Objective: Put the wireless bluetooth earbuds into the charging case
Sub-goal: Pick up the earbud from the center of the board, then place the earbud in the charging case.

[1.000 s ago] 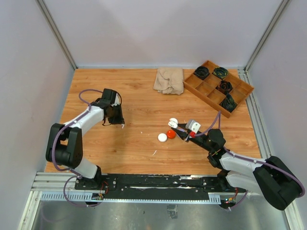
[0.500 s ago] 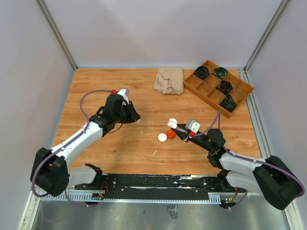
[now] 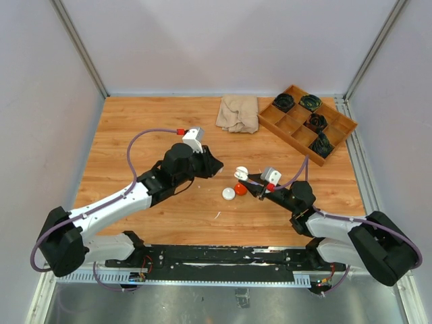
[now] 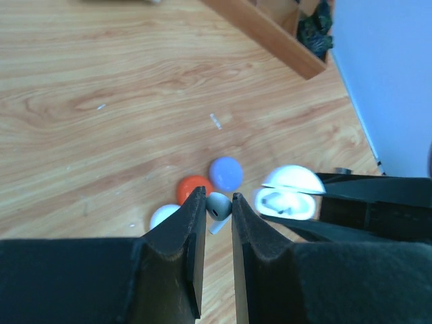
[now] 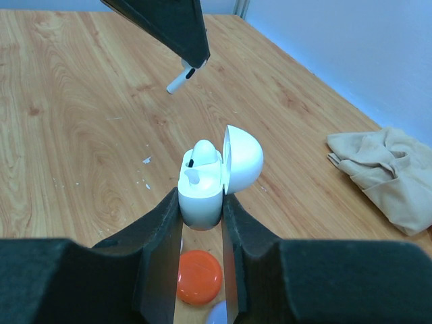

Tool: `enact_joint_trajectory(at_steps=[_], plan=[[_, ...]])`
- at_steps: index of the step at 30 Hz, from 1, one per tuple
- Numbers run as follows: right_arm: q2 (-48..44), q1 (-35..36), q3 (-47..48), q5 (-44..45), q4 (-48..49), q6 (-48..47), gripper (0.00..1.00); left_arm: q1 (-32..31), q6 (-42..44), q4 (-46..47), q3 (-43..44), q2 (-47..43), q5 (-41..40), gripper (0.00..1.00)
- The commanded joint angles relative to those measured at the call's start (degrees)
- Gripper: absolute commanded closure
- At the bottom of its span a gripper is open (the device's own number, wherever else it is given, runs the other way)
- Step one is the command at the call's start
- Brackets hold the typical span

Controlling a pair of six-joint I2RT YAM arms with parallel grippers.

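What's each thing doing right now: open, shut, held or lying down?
Left claw: shut on small white stemmed earbud.
Right claw: shut on white rounded plastic charging case.
Charging case: lid open, second white earbud seated inside.
Orange round disc: lying on wooden table.
Beige cloth: crumpled.

Wooden table (image 3: 135, 128): beige cloth (image 3: 237, 113), divided tray (image 3: 290, 140), orange disc (image 3: 240, 189), white disc (image 3: 229, 194), maybe tiny white scraps (image 3: 217, 215).

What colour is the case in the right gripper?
White; the charging case shows best in right wrist view.
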Motion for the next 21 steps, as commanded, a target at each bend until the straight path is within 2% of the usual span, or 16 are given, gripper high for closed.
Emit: enact_joint_trajectory(at_steps=[1, 5, 12, 21], plan=[[2.60, 1.48, 2.00, -0.75, 8.13, 2.80, 0.99, -4.62, 0.12, 6.96, 2.03, -2.48, -8.01, 0.82], [4.60, 1.49, 1.95, -0.70, 11.43, 4.32, 0.99, -8.89, 0.93, 11.44, 1.11, -2.86, -13.00, 0.82], [7.41, 1.51, 1.64, -0.98, 18.35, 6.82, 0.99, -13.45, 3.64, 17.74, 1.02, -0.12, -13.97, 0.82], [5.24, 1.45, 1.16, -0.94, 18.17, 6.91, 0.99, -16.28, 6.89, 21.85, 0.07, 2.24, -17.09, 0.83]])
